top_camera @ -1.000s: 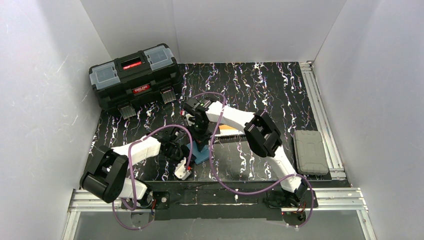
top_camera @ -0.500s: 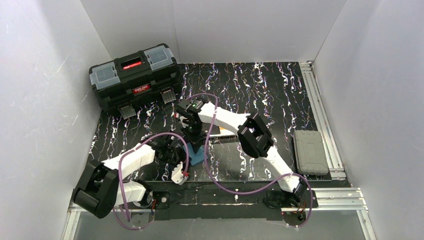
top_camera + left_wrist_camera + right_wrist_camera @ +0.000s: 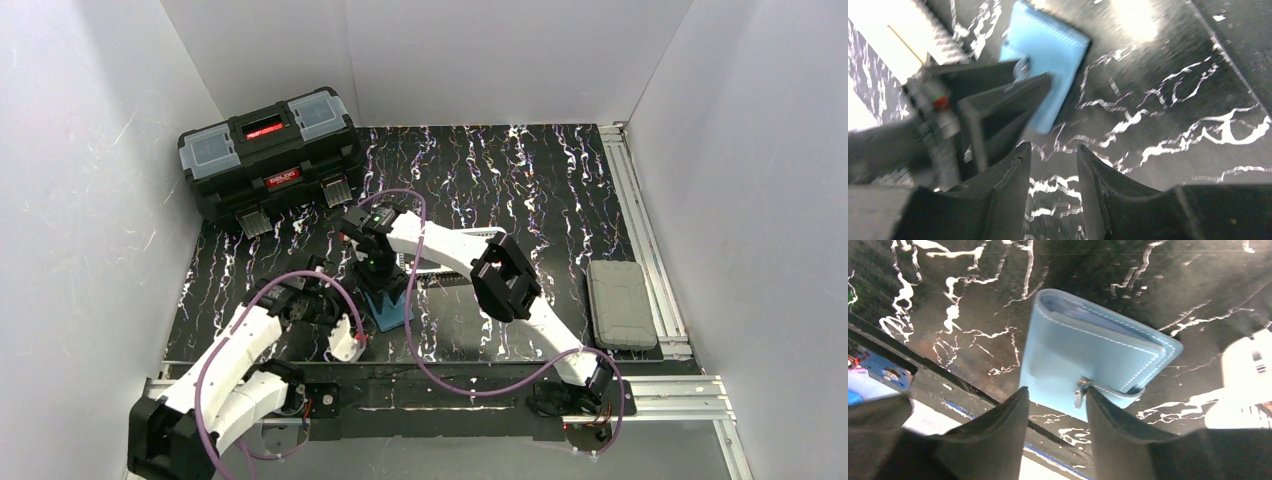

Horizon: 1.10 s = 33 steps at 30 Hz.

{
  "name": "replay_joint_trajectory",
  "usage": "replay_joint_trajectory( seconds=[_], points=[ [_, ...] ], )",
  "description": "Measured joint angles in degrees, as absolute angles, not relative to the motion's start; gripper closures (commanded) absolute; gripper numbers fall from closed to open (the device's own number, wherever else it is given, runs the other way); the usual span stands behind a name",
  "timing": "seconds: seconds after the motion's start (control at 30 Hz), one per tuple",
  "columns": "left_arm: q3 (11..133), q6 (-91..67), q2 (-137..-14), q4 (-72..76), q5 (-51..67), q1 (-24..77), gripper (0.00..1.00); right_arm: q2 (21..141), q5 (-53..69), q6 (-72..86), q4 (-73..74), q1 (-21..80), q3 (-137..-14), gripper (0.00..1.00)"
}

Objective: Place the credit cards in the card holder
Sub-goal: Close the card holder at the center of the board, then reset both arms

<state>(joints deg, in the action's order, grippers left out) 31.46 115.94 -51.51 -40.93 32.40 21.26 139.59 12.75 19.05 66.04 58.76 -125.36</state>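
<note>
Teal card holder (image 3: 1093, 355) lay folded on the worktop (image 3: 973, 280), near its front edge. My right gripper (image 3: 1057, 394) hovered, jaws part-open and straddling the snap tab (image 3: 1080, 389), I guess to work it. Left gripper (image 3: 1053, 150) was beside, part-open and empty.

A card holder (image 3: 390, 312) lies on the surface (image 3: 520, 180) near the front edge, a little left of centre. The right hand (image 3: 1055, 392) is directly above it, with the holder's snap tab between its fingertips. The left hand (image 3: 1053, 150) is just to the holder's left. A toolbox (image 3: 270, 150) stands in the back left corner. A flat case (image 3: 620, 303) lies at the right edge, well apart from the holder.
</note>
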Motion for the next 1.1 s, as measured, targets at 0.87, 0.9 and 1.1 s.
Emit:
replay_joint_trajectory(
  seconds=[0.87,0.9,1.1],
  points=[
    [61.7,39.3,-57.5,-47.8,20.9,14.8,0.02,114.4,-8.3,16.1,62.0,58.3,-120.2,0.02],
    [61.7,37.1,-58.1,-46.4,20.8,14.4,0.02,111.6,-8.2,16.1,60.8,56.7,-119.2,0.02],
    [62.7,25.6,-63.1,-39.4,18.8,11.9,0.02,98.4,-6.6,19.5,53.7,40.2,-104.9,0.02]
  ],
)
